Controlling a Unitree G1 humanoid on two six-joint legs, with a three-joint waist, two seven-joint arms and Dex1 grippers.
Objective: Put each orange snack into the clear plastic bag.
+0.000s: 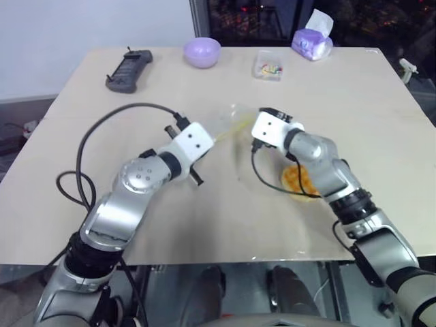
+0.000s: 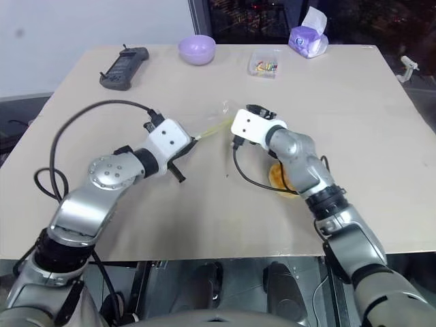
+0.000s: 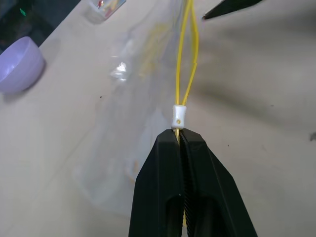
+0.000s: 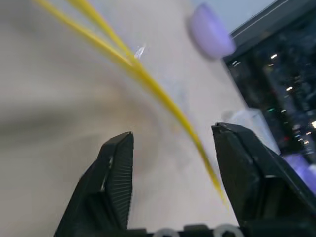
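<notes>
Item: clear plastic bag (image 1: 228, 125), table centre; my left gripper (image 3: 180, 140) is clamped on its yellow seal strip (image 3: 186, 59) by the slider. My right gripper (image 4: 173, 143) stands apart, astride the strip. Orange snack (image 1: 298, 181) at 4 o'clock. Advice: pinch one lip only, part gently.

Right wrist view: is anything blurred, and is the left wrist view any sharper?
Right wrist view: the open right gripper is crisp, while the clear plastic bag, its yellow strip and the lilac bowl are smeared. Left wrist view: sharp on the shut left gripper pinching the strip; small glare on the film.
</notes>
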